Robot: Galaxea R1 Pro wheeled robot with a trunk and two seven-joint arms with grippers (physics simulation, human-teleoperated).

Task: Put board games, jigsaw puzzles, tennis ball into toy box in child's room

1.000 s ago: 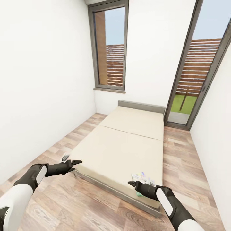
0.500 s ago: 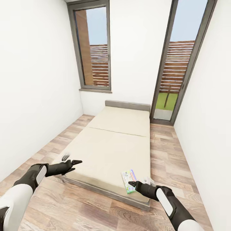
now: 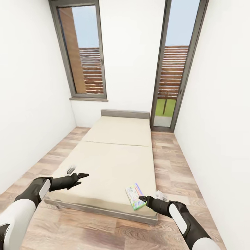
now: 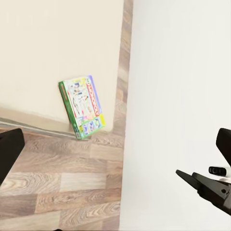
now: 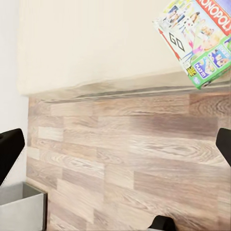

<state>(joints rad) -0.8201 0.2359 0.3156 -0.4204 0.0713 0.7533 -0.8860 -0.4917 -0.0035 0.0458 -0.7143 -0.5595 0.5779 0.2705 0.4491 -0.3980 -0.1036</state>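
A colourful board game box (image 3: 134,196) lies flat on the beige bed (image 3: 114,156), at its near right corner, with one end poking over the edge. It also appears in the left wrist view as the box (image 4: 82,106) and in the right wrist view as the box (image 5: 199,41). My right gripper (image 3: 141,199) hovers open just in front of that corner, close to the box. My left gripper (image 3: 81,176) hangs open over the bed's near left corner, holding nothing. Black fingers (image 4: 9,151) and fingers (image 5: 9,147) stand wide apart at the picture edges.
The low bed runs lengthwise down a narrow room with white walls on both sides. Strips of wooden floor (image 3: 180,173) flank it. A window (image 3: 83,55) and a tall glass door (image 3: 172,69) fill the far wall. A grey box-like corner (image 5: 21,211) shows low down.
The whole picture has shifted, so the camera has moved: the bed now sits more centred and the board game box shows in full. Both arms hold the same pose.
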